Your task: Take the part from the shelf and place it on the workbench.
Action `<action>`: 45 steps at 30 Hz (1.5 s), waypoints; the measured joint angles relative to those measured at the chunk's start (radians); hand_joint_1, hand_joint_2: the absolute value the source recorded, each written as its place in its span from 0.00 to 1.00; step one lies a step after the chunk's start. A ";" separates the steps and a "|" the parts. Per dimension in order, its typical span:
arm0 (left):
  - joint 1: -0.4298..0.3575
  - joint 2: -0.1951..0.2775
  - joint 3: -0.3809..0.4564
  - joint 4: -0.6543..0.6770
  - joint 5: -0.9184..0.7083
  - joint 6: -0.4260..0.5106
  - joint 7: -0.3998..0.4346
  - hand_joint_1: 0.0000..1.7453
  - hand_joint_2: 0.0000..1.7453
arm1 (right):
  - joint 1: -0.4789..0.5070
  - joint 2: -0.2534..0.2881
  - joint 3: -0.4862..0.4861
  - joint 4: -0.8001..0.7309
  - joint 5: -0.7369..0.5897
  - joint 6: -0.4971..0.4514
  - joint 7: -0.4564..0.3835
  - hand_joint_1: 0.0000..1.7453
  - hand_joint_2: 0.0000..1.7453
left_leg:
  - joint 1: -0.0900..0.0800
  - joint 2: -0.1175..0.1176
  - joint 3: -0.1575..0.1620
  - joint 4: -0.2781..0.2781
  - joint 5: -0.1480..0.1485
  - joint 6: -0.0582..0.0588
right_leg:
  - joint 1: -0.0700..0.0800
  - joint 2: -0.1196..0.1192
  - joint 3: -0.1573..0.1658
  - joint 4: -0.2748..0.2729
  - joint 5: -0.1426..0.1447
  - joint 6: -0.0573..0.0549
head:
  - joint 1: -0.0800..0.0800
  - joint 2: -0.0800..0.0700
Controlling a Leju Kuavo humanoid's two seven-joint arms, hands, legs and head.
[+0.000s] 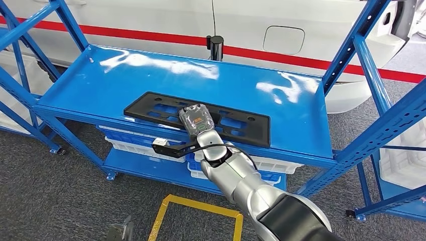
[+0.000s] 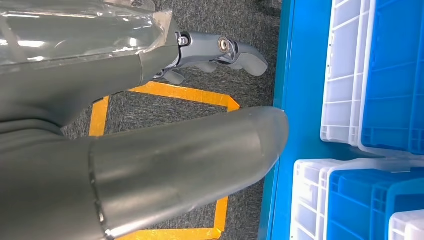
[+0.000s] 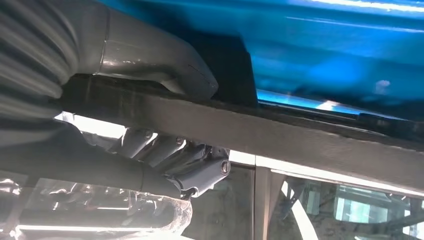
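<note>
A: Where is the part [image 1: 201,118] right now?

B: Flat on the top deck of the blue shelf [image 1: 100,75], near its front edge. It is a long black plate with cut-outs, lying roughly along that edge.

A: And the right hand [image 1: 197,119]?

B: In the head view it sits over the middle of the part. The right wrist view is clearer: the thick thumb [image 3: 165,65] presses on one face of the part's edge [image 3: 280,132] and the darker fingers [image 3: 170,155] curl in on the other face. So I judge it clamped on the part.

A: The left hand?

B: The left hand [image 2: 220,52] hangs low beside the shelf, over grey carpet and a yellow floor marking [image 2: 165,95], with white and blue bins [image 2: 370,75] close by. Its fingers look loosely curled with nothing in them, but I cannot tell for sure how far they are closed.

A: What could go wrong from here?

B: The grip takes one spot on a long, thin plate. If it is off balance, the part may tip or swing on lifting and slip from the pinch. The far end could also drag on the deck or knock a blue upright [image 1: 351,50] when the arm pulls back.

A: Anything else?

B: The shiny deck gives little friction, so a tug might slide the part, not lift it.
</note>
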 joint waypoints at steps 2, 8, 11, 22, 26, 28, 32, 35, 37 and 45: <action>0.000 0.000 0.000 0.000 0.000 0.000 0.000 0.00 0.00 | 0.001 -0.001 0.006 0.000 0.000 -0.008 0.000 1.00 1.00 | 0.000 0.000 0.000 0.000 0.000 0.000 | 0.000 0.000 0.000 0.000 0.000 0.000 | 0.000 0.000; 0.000 -0.004 0.001 -0.001 -0.010 0.030 -0.005 0.00 0.00 | 0.012 -0.004 0.033 -0.023 0.000 -0.085 -0.007 1.00 1.00 | 0.000 0.000 0.000 0.000 0.000 0.000 | 0.000 0.000 0.000 0.000 0.000 0.000 | 0.000 0.000; -0.002 -0.008 0.001 -0.003 -0.023 0.039 -0.006 0.00 0.00 | 0.025 -0.013 0.070 -0.095 0.000 -0.111 -0.010 1.00 1.00 | 0.000 0.000 0.000 0.000 0.000 0.000 | 0.000 0.000 -0.001 0.000 0.000 0.000 | 0.000 0.000; -0.006 -0.030 -0.002 -0.006 -0.062 0.066 -0.006 0.00 0.00 | 0.035 -0.073 0.218 -0.414 0.000 -0.065 0.035 1.00 1.00 | 0.000 0.000 -0.001 0.000 0.000 0.000 | 0.000 0.000 -0.001 0.000 0.000 0.000 | 0.000 0.000; -0.007 -0.031 -0.003 -0.006 -0.063 0.066 -0.006 0.00 0.75 | 0.036 -0.086 0.233 -0.446 0.000 -0.065 0.035 1.00 1.00 | 0.000 0.000 -0.001 0.000 0.000 0.000 | 0.000 0.000 -0.001 0.000 0.000 0.000 | 0.000 0.000; -0.007 -0.031 -0.003 -0.006 -0.063 0.058 -0.006 0.00 1.00 | 0.035 -0.091 0.240 -0.456 0.000 -0.069 0.040 1.00 1.00 | 0.000 0.000 -0.001 0.000 0.000 0.000 | 0.000 0.000 -0.001 0.000 0.000 0.000 | 0.000 0.000; -0.008 -0.031 -0.005 -0.006 -0.063 0.010 -0.008 0.00 0.00 | 0.028 -0.110 0.276 -0.509 0.000 -0.069 0.076 1.00 1.00 | 0.000 0.000 -0.001 0.000 0.000 0.000 | 0.000 0.000 -0.001 0.000 0.000 0.000 | 0.000 0.000; -0.008 -0.031 -0.005 -0.006 -0.056 -0.015 -0.009 0.00 0.00 | 0.009 -0.129 0.305 -0.594 0.000 -0.043 0.095 1.00 1.00 | 0.000 0.000 -0.001 0.000 0.000 0.000 | 0.000 0.000 -0.001 0.000 0.000 0.000 | 0.000 0.000; -0.008 -0.031 -0.005 -0.006 -0.045 -0.042 -0.010 0.00 0.00 | -0.008 -0.141 0.319 -0.651 0.000 -0.032 0.098 1.00 1.00 | 0.000 0.000 -0.002 0.000 0.000 0.000 | 0.000 0.000 -0.001 0.000 0.000 0.000 | 0.000 0.000; -0.008 -0.030 -0.002 -0.006 0.014 -0.134 -0.010 0.00 0.00 | -0.010 -0.138 0.323 -0.790 -0.005 -0.106 -0.047 1.00 1.00 | 0.000 0.000 -0.002 0.000 0.000 0.000 | 0.000 0.000 -0.001 0.000 0.000 0.000 | 0.000 0.000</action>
